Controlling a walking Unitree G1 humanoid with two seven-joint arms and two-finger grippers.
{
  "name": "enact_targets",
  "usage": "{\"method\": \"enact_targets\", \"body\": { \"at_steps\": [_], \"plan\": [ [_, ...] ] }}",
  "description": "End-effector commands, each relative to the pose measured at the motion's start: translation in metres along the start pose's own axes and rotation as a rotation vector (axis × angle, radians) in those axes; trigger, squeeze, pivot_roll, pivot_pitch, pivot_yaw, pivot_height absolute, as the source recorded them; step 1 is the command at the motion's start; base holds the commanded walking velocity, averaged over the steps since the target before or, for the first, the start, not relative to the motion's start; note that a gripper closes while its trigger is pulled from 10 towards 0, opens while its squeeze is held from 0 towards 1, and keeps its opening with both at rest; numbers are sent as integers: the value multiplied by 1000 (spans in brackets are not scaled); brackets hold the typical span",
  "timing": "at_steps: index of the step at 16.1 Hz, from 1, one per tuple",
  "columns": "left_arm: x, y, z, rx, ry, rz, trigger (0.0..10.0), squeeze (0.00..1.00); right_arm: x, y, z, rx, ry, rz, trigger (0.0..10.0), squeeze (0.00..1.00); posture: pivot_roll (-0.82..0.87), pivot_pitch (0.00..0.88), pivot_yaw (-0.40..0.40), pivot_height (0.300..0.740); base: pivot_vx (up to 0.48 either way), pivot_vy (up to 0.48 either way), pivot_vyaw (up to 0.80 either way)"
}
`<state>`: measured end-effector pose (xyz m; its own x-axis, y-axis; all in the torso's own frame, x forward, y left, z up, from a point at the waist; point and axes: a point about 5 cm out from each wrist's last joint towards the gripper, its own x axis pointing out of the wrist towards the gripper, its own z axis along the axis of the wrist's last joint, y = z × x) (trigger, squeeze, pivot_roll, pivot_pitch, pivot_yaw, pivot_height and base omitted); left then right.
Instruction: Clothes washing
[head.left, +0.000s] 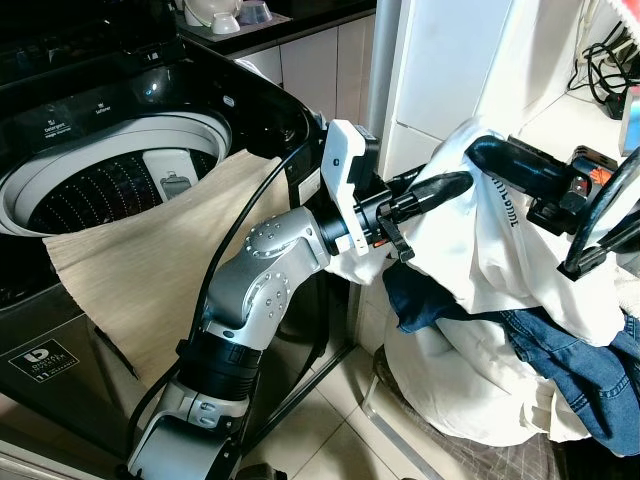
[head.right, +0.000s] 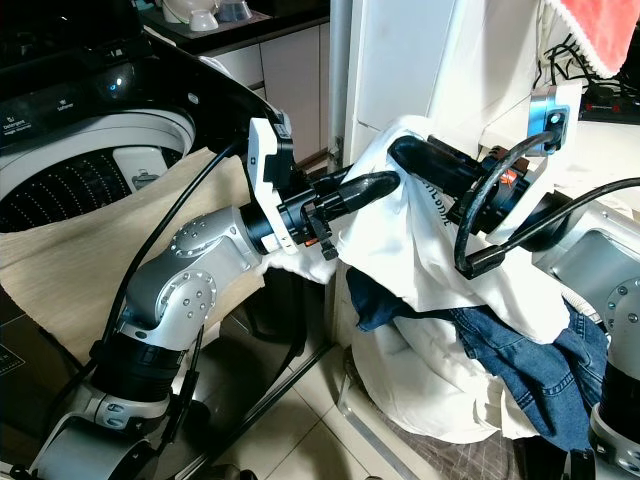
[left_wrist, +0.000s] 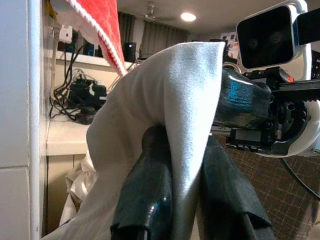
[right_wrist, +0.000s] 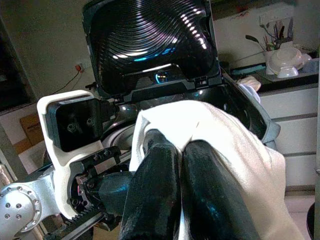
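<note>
Centre of frame, left claw (head.left: 440, 190): clenched on a fold of the white garment (head.left: 480, 300), cloth pinched between both black fingers (left_wrist: 150, 200).
Centre right, right claw (head.right: 420, 155): clenched on the same white garment at its upper edge, fingers (right_wrist: 165, 190) pressed together over the cloth, just beside the left claw.
White garment: lifted between the two claws, hanging down over the laundry pile at lower right.
Blue jeans (head.left: 560, 360): lower right, draped under and beside the white garment.
Washing machine (head.left: 120, 170): upper left, lid (right_wrist: 150, 40) raised, drum open.
Beige cloth (head.left: 170, 260): centre left, draped over the machine's front rim.
Red towel (head.right: 600, 30): upper right corner, hanging.
</note>
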<state>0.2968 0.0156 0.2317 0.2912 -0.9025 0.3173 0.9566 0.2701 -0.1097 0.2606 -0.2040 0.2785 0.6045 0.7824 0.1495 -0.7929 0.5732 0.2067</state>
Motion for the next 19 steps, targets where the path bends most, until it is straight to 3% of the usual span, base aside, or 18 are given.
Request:
{"method": "enact_targets", "body": {
  "at_steps": [1,5,6,7,10,12,14,15,16,17,18,19],
  "plan": [
    [0,1,4,19,-10,-7,0,0,-1,0,1,-16,5,-4,0,0,-127,0,59,740,0,0,0],
    [-2,5,4,18,-8,9,0,0,-1,-2,1,-26,10,-14,78,0,-125,0,60,740,0,0,0],
    [-3,6,4,21,-6,15,0,0,-1,-3,1,-30,12,-20,8392,420,-125,0,60,740,0,0,0],
    [-4,7,5,25,-10,24,0,0,-1,-4,1,-18,7,-27,10000,1000,-125,0,59,740,0,0,0],
    [-9,17,12,50,-37,78,0,0,-2,-4,3,2,-8,-25,10000,1000,-126,0,61,740,0,0,0],
    [-19,39,31,90,-87,187,0,0,-4,-4,4,8,0,-31,10000,1000,-126,0,61,740,0,0,0],
    [-25,48,44,124,-118,232,0,0,-4,-2,5,-6,-3,-27,10000,1000,-123,0,60,740,0,0,0],
    [-35,65,71,197,-170,316,0,0,-3,0,6,-51,12,-35,10000,0,-122,0,61,740,0,0,0],
    [-40,74,88,255,-190,365,0,0,-3,3,6,-64,11,-22,10000,0,-122,0,61,740,0,0,0],
    [-50,86,120,377,-212,451,0,0,-2,6,6,-77,7,-7,10000,0,-116,0,61,740,0,0,0],
    [-64,99,163,562,-231,600,0,0,-1,7,5,-80,5,-10,10000,0,-114,0,66,740,0,0,0],
    [-71,102,183,645,-247,671,0,0,-1,7,4,-83,5,-15,10000,0,-114,0,70,740,0,0,0]
  ]
}}
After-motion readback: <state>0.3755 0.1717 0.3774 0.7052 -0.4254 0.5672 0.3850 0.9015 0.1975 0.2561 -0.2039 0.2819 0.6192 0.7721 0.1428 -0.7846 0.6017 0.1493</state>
